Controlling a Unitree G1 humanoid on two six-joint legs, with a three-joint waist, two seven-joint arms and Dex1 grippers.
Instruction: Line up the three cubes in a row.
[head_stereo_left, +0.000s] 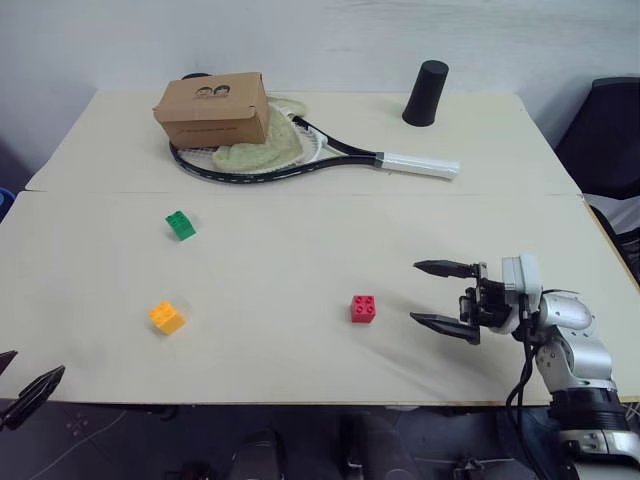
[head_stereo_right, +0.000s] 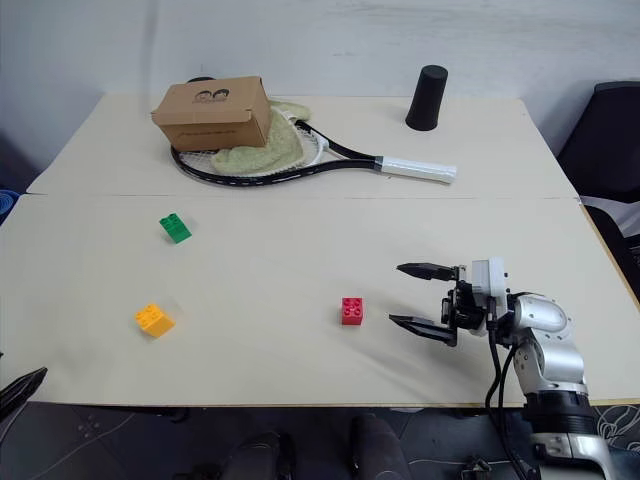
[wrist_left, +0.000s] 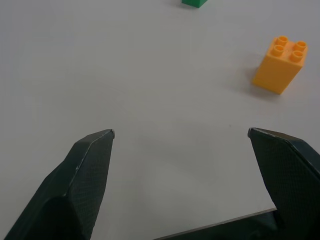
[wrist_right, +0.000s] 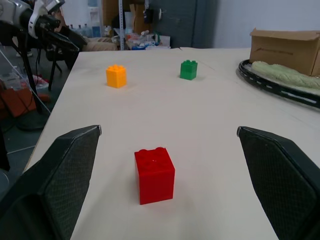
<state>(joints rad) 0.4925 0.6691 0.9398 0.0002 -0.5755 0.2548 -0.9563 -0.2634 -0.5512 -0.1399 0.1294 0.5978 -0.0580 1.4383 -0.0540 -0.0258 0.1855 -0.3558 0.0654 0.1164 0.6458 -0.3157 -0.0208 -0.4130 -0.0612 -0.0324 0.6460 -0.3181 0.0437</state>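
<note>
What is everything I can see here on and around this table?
table: one, cream, under everything
red cube: one, near edge, just ahead of the right gripper
yellow-orange cube: one, near left
green cube: one, left, farther back
cardboard box: one, brown, far left, on the racket head
racket: one, black frame, white grip, far side
cloth: one, pale green, on the racket strings
cup: one, black, upside down, far right
left gripper: black fingers, open, empty
right gripper: black fingers, open, empty

The table (head_stereo_left: 300, 260) carries three cubes (head_stereo_left: 363, 309), racket (head_stereo_left: 300, 155), cup (head_stereo_left: 426, 93).
</note>
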